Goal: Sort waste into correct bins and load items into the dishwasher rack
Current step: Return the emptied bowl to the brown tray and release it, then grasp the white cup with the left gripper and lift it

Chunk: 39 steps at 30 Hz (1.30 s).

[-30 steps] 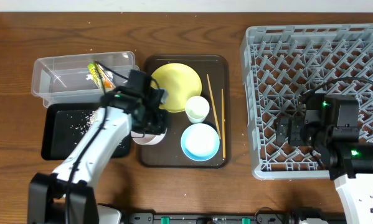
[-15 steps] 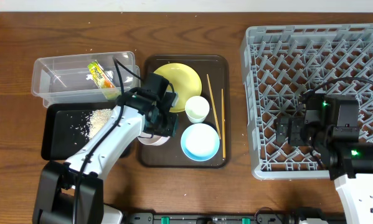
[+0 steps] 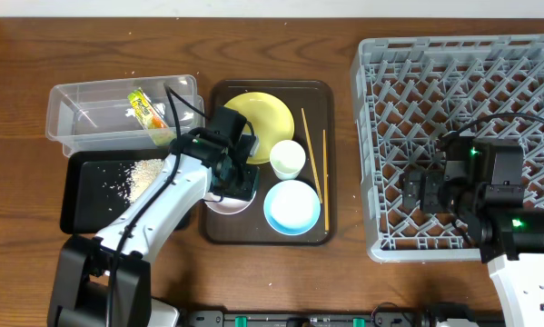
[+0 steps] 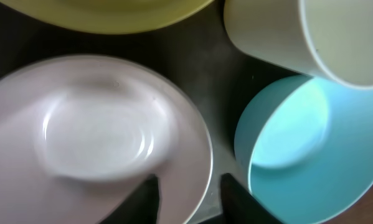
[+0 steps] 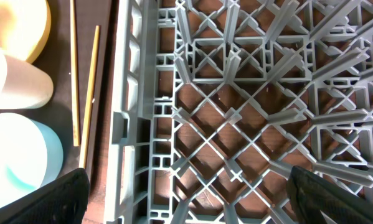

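Two chopsticks (image 3: 324, 182) lie nearly parallel, long axes running toward the robot. Left gripper (image 4: 191, 185), jaws parted, straddles white bowl (image 4: 93, 130) rim. Right gripper (image 5: 192, 190) spread wide above rack (image 5: 236, 93).

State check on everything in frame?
snack wrapper: in clear tub
rice scraps: in black tray
yellow plate: flat on brown tray
white bowl: upright on brown tray, empty
light blue bowl: upright, empty
white cup: upright
chopsticks: lying along brown tray's right side
rack: empty
left pincer: open, straddling white bowl's rim
right pincer: open, above rack
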{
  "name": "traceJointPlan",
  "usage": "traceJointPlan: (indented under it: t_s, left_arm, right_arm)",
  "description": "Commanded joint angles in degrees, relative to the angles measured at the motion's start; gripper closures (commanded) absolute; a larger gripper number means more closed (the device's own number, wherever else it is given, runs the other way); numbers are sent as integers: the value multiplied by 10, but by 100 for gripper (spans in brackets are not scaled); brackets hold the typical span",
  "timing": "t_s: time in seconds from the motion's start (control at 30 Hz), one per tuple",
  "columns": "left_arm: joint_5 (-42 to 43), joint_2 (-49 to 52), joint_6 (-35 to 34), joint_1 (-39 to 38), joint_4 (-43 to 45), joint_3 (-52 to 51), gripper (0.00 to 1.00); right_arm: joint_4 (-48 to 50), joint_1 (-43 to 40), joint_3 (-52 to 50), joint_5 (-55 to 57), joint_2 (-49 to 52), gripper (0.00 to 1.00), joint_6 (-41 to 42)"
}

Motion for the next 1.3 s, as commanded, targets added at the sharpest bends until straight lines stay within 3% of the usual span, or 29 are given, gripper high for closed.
traceJointPlan:
  t_s: [0.0,0.07,0.33,0.77,0.8,0.9,1.0,1.17,1.27]
  left_arm:
    - [-4,-20,0,0,1,41,55]
    - [-3,-34,0,-1,24,54,51]
    - [-3,-22,-40,-1,136,52,51]
    - [43,82,-76,-9,154,52,51]
    - [43,90,-76,-9,154,52,53]
    - [43,103,-93,-9,155,52,74]
    - [43,100,-102,-9,171,52,87]
    - [57,87,-134,-4,198,52,94]
    - [130,74,-149,9,204,53,94]
  right_arm:
    - [0,6,11,-2,0,1,4]
    - [-1,6,11,-2,0,1,4]
    - [1,6,11,-2,0,1,4]
    - [1,6,11,-2,0,1,4]
    - [1,6,11,-2,0,1,4]
    - [1,6,11,-2,0,1,4]
    - [1,6,11,-2,0,1,4]
    - [0,6,11,-2,0,1,4]
    - [-1,6,11,0,0,1,3]
